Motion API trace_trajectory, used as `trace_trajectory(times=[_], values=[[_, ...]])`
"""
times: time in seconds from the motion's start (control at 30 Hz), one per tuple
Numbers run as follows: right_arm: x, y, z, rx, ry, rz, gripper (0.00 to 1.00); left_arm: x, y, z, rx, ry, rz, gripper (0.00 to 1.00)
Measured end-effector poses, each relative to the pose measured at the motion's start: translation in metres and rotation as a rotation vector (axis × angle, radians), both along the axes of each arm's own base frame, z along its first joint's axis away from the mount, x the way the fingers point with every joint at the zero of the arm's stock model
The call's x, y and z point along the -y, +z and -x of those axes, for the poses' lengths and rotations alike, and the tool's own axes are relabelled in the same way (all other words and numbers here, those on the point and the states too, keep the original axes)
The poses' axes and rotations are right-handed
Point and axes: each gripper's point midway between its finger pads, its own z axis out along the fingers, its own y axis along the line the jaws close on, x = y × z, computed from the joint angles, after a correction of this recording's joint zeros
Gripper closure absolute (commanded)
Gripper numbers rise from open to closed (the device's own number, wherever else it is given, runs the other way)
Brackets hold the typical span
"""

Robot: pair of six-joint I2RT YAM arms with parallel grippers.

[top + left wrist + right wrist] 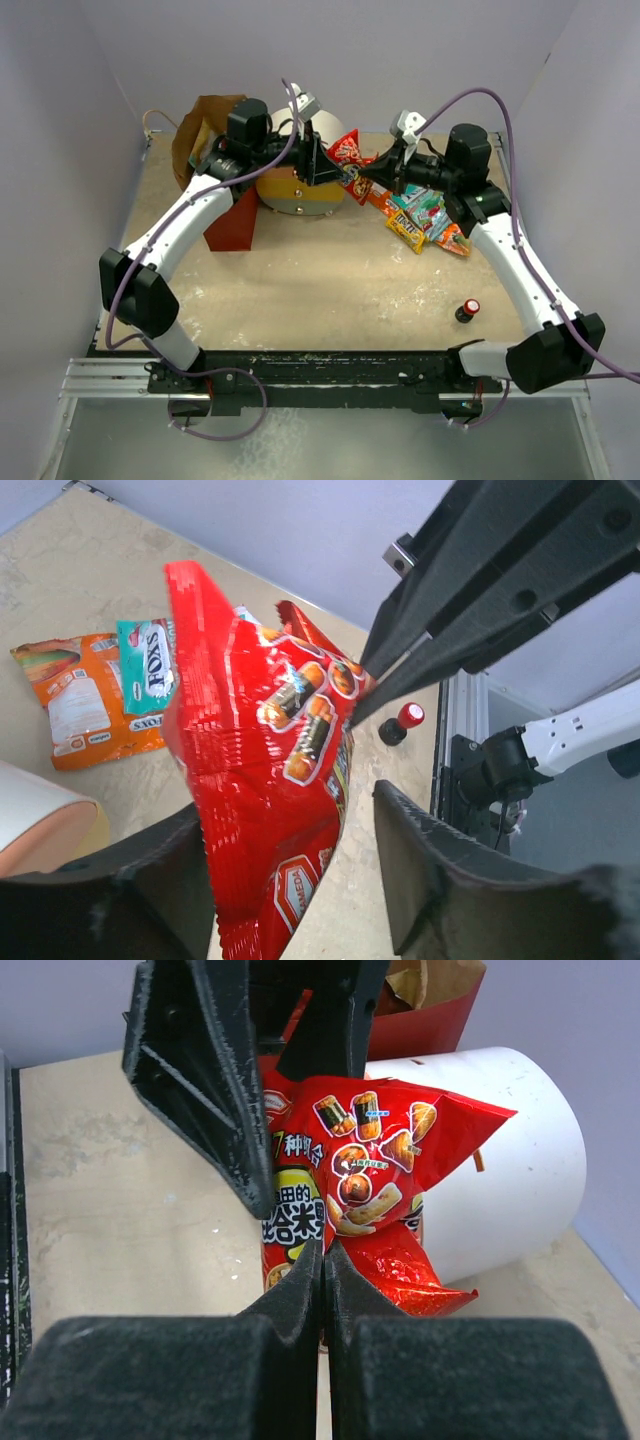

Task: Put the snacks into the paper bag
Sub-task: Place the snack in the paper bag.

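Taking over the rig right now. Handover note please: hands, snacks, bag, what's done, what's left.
Right hand: shut, pinching an edge of the crinkly red foil snack packet.
Left hand: open, fingers either side of the same packet, not clamped.
Brown-and-red paper bag: stands far left, beside the round drawer unit; its inside can be partly seen.
Done: what looks like a green and yellow packet is bagged.
Left: finish the handoff and bag the red packet, then the pile of small orange, teal and yellow packets on the table.
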Motion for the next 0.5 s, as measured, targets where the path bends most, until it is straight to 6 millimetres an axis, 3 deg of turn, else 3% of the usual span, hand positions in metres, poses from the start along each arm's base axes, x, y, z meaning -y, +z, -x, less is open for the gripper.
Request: trace_trajectory(times=[0.1,0.27,0.4,0.5], values=[[0.0,-0.001,0.002,-0.002,0.005,-0.007,0.99,0.001,0.0,-0.003,-0.005,0.008,0.005,0.63],[0.0,-0.003,0.003,0.004,0.002,-0.019,0.72,0.001,-0.001,-0.004,0.001,0.012,0.001,0.77],[0.0,-0.009,0.002,-0.004,-0.002,-0.015,0.53,0.0,-0.006,-0.006,0.028,0.018,-0.02,0.81],[0.001,-0.013,0.003,-0.006,-0.002,-0.005,0.46,-0.004,-0.011,-0.008,0.05,0.035,-0.053,0.82]])
